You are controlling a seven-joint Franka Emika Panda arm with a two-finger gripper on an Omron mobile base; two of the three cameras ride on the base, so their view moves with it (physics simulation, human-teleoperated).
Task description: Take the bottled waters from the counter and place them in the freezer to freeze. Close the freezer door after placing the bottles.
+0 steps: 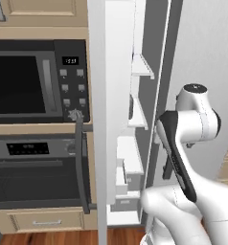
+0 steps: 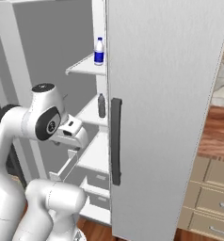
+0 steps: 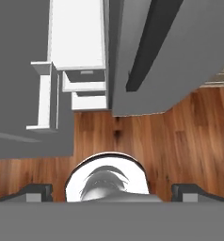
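Both bottles sat inside the freezer (image 2: 92, 155): the white, blue-capped bottle (image 2: 99, 51) upright on an upper white shelf, the slim grey bottle (image 2: 101, 105) one shelf below. The smooth grey freezer door (image 1: 97, 143) stood open. The gripper (image 3: 112, 192) hung spread and empty, pointing at the wood floor (image 3: 170, 141), probably clear to shut the door.

The arm (image 1: 192, 124) is showing glossy white rounded shells, bulging at each joint like stacked capsules. A dark grey band is running along one link's side, and a round dark cap (image 2: 49, 124) with a small pale mark is sitting on the wrist joint. Another flat dark disc (image 1: 195, 88) is topping the uppermost joint. The finger tips (image 3: 36, 192) are looking small, dark and blocky.
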